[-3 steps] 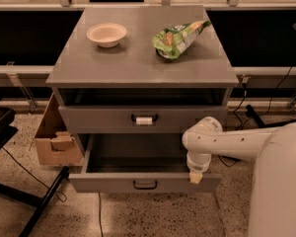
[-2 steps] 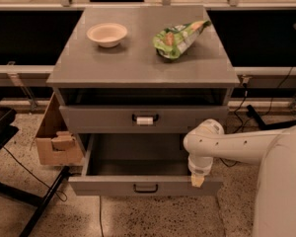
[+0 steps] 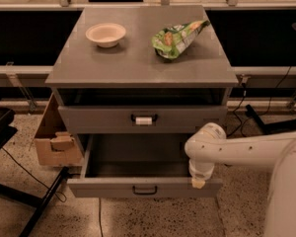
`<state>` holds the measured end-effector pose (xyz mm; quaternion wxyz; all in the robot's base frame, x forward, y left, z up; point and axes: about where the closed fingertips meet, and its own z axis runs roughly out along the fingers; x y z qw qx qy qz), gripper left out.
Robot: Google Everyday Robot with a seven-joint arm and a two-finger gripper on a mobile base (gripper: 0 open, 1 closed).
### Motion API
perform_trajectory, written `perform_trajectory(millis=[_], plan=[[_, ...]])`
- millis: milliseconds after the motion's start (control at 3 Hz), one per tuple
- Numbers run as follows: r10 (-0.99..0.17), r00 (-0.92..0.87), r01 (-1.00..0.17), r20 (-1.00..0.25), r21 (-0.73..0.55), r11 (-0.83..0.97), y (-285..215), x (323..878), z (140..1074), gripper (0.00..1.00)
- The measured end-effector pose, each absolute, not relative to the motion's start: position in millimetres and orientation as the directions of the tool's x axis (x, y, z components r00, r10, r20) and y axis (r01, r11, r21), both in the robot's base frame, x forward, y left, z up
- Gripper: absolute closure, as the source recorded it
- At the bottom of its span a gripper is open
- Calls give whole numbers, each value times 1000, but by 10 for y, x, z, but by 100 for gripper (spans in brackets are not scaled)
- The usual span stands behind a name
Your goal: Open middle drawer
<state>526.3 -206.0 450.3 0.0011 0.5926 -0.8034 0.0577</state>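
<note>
The middle drawer (image 3: 108, 187) of the grey cabinet (image 3: 138, 63) stands pulled out, its grey inside showing and its black bar handle (image 3: 144, 190) facing me. My white arm reaches in from the right. My gripper (image 3: 198, 181) points down at the right end of the drawer's front edge. The upper drawer (image 3: 103, 119), with a white tag on its handle (image 3: 144, 120), is shut. The lowest drawer is hidden under the open one.
A cream bowl (image 3: 105, 34) and a green snack bag (image 3: 178, 34) lie on the cabinet top. A cardboard box (image 3: 54, 139) stands at the cabinet's left. A black stand leg and cables (image 3: 37, 206) lie on the speckled floor at the left.
The middle drawer has slid a little further out towards me, and my gripper has moved with its front edge.
</note>
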Motion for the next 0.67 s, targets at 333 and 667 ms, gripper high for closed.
perform_trajectory(millis=[333,667], plan=[[-950,-304,-951,74,-90,297,-2072,5203,4503,100],[-950,-304,-951,74,-90,297,-2072,5203,4503,74]])
